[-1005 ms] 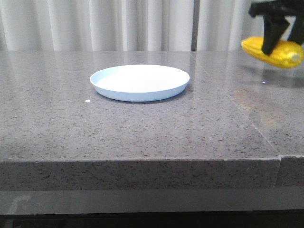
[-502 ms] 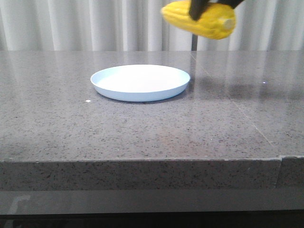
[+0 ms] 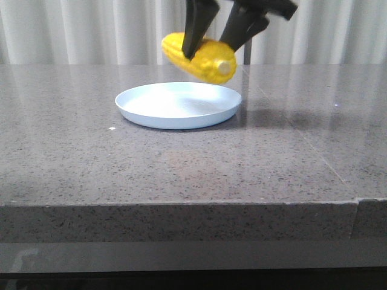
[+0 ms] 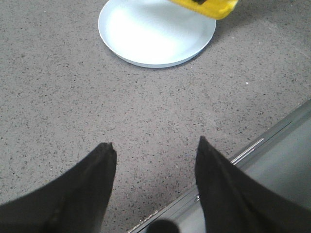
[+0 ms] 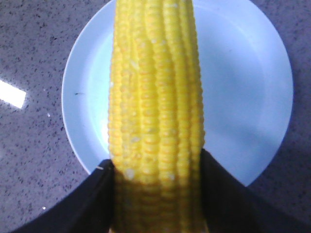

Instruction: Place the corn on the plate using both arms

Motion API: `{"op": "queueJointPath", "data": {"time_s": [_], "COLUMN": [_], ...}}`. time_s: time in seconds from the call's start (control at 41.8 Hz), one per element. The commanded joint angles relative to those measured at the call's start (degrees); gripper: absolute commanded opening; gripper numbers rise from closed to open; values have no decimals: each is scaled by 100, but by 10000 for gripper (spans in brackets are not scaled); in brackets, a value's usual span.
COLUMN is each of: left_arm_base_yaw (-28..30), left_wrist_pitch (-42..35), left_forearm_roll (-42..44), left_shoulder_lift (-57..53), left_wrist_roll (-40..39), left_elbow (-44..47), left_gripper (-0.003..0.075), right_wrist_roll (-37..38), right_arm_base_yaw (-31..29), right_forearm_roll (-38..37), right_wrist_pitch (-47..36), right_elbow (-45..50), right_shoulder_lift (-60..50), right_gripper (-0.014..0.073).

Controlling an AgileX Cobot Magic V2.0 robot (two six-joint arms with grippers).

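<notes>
My right gripper [image 3: 211, 45] is shut on the yellow corn [image 3: 199, 57] and holds it in the air just above the right part of the pale blue plate [image 3: 139, 106]. In the right wrist view the corn [image 5: 155, 102] runs lengthwise between the black fingers [image 5: 97, 194] with the plate [image 5: 252, 82] under it. My left gripper [image 4: 155, 150] is open and empty above bare table near the front edge; its view shows the plate [image 4: 146, 39] and a bit of the corn [image 4: 214, 7] farther off. The left gripper is out of the front view.
The plate stands on a grey speckled stone table [image 3: 181, 163] with a seam [image 3: 302, 133] on the right. White curtains [image 3: 91, 30] hang behind. The table's front edge and a metal rail [image 4: 252, 145] show by the left gripper.
My right gripper has carried the corn from the far right leftward, first rising, then lowering to just over the plate. The plate has not moved.
</notes>
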Motion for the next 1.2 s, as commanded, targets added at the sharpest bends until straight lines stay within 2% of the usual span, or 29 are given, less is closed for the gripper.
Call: {"op": "queueJointPath", "data": {"time_s": [0.0, 0.167, 0.239, 0.359, 0.454, 0.67, 0.813, 1.005, 1.172], "left_arm_base_yaw": [-46, -46, -46, -46, -46, -46, -46, -46, -46], "left_wrist_pitch": [-403, -403, -403, -403, -403, -403, -403, -403, -403], "left_forearm_roll": [-59, -59, -59, -59, -59, -59, -59, -59, -59], "left_shoulder_lift": [-18, -18, -18, -18, -18, -18, -18, -18, -18], "left_wrist_roll": [-60, -60, -60, -60, -60, -60, -60, -60, -60], "left_elbow": [-135, -135, -135, -135, -135, -135, -135, -135, -135], "left_gripper": [368, 368, 368, 368, 368, 368, 368, 368, 368], "right_wrist_roll": [19, 19, 19, 19, 19, -14, -253, -721, -962], "right_arm_base_yaw": [-7, -7, -7, -7, -13, -13, -13, -13, -13], "right_forearm_roll": [124, 138, 132, 132, 114, -21, -235, -576, -625], "right_wrist_pitch": [-525, -713, -803, -843, -898, -860, -556, 42, 59], "right_elbow": [-193, -193, -193, -193, -193, -193, -187, -9, 660], "right_shoulder_lift": [-123, 124, 176, 195, 195, 42, -382, -1319, -2408], "right_gripper": [279, 287, 351, 517, 586, 582, 582, 582, 582]}}
